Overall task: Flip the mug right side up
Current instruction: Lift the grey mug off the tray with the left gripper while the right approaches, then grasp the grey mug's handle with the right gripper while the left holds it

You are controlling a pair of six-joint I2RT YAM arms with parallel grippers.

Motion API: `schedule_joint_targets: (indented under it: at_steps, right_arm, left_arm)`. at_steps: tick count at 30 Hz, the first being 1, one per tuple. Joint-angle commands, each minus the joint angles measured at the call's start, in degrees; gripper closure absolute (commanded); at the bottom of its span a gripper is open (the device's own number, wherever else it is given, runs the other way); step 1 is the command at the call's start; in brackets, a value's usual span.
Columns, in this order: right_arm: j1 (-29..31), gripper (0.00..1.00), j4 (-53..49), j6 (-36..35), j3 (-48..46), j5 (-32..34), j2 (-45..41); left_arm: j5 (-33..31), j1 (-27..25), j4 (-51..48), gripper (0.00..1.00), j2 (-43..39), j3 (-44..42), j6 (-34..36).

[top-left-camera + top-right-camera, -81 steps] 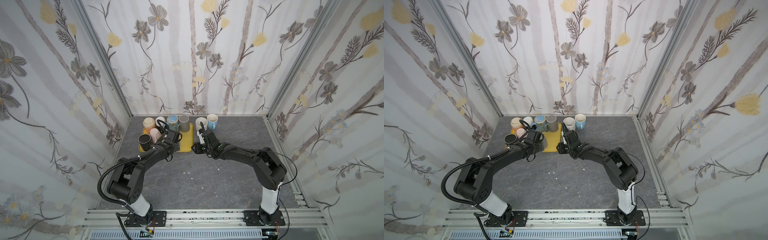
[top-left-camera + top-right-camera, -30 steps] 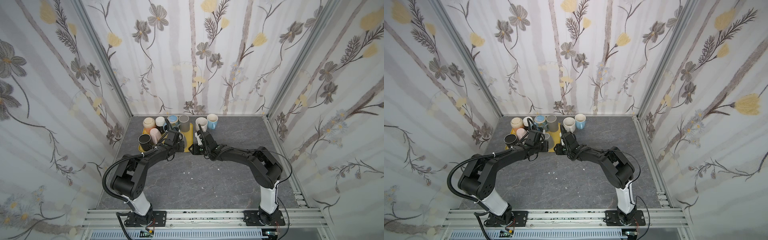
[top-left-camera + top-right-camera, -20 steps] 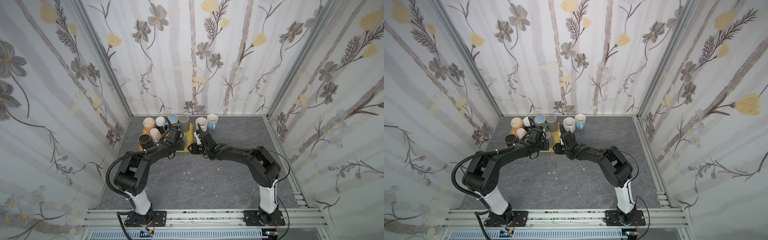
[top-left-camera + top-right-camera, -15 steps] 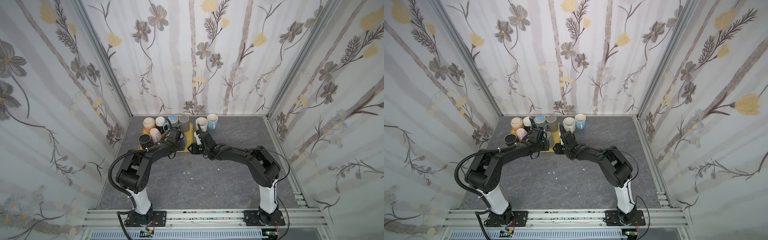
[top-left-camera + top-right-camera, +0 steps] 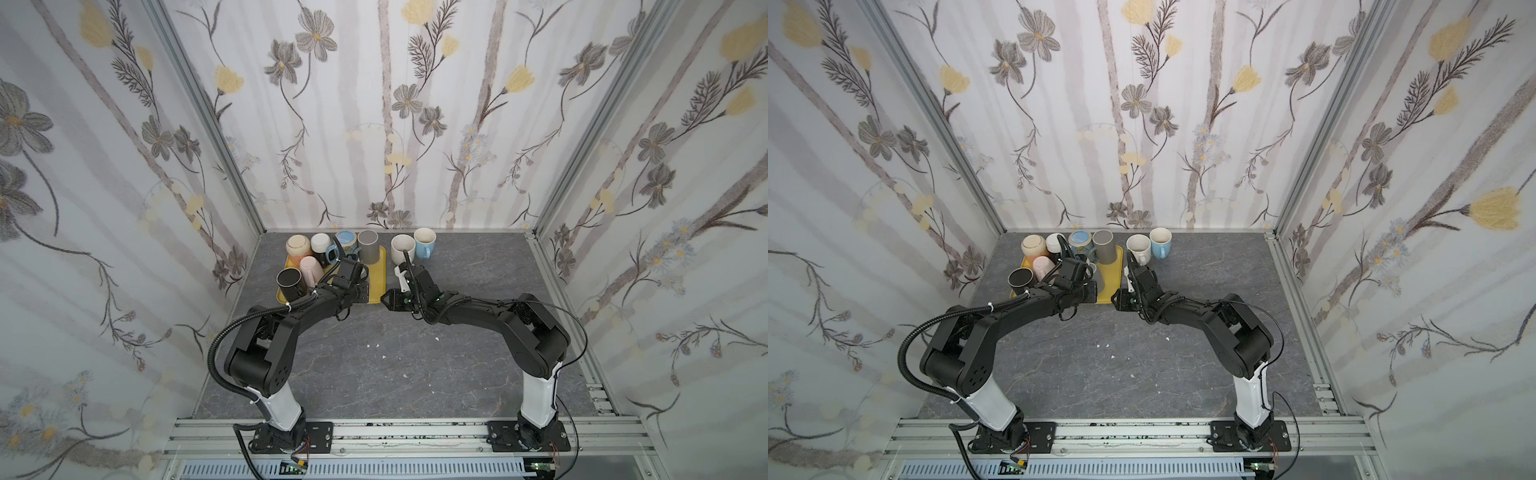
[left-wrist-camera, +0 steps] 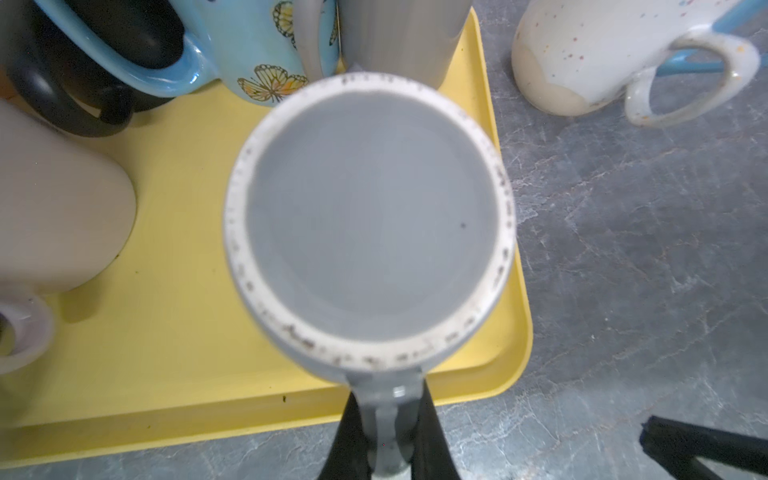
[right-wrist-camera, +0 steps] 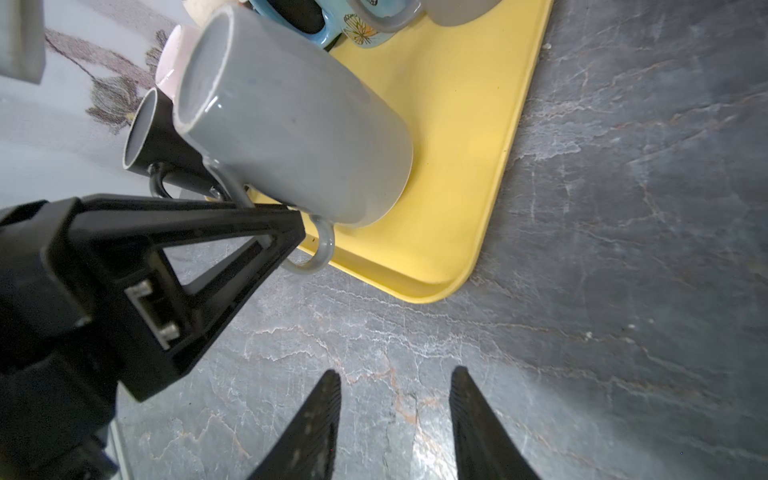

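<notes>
While the left claw (image 7: 291, 232) is clenched on the handle of the grey mug (image 7: 291, 124), the mug sits base-up on the yellow tray (image 7: 478, 145), near the tray's front corner. Its base rim faces the left wrist camera. With its fingers (image 7: 316, 419) parted and grasping nothing, the right claw (image 7: 392, 415) hovers over the bare tabletop (image 7: 623, 291), just beside the tray.
</notes>
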Motion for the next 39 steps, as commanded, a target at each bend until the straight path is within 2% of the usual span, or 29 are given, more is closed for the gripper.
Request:
schedule_joint_targets:
  at_steps: [1,6,11,21,30,39]
  right_arm:
    - [-0.8,0.56,8.1,5.1,-3.4,-1.5,-2.2]
    - [-2.6,0.57,17.3,12.4,-9.4,-5.0,-6.7]
    - [-3.8,0.57,23.2,17.7,-12.9,-7.1,-10.3]
    - [-4.8,0.57,42.4,30.7,-14.1,-16.3,-8.6]
    - [-4.6,0.57,47.9,34.9,-12.4,-19.2,-7.5]
    - [-4.0,0.57,51.5,37.8,-10.3,-21.1,-6.0]
  left_arm:
    - [2.8,0.0,8.8,1.00,-3.1,-2.2,0.9]
    - [10.8,0.1,17.4,1.00,-8.4,-5.9,-1.1]
    - [17.6,1.4,27.6,1.00,-12.0,-9.2,-6.8]
    - [29.4,5.0,45.1,1.00,-15.4,-14.1,-16.5]
    - [36.9,5.9,57.9,1.00,-17.9,-17.8,-25.3]
    - [41.0,5.8,65.9,1.00,-17.9,-19.4,-31.3]
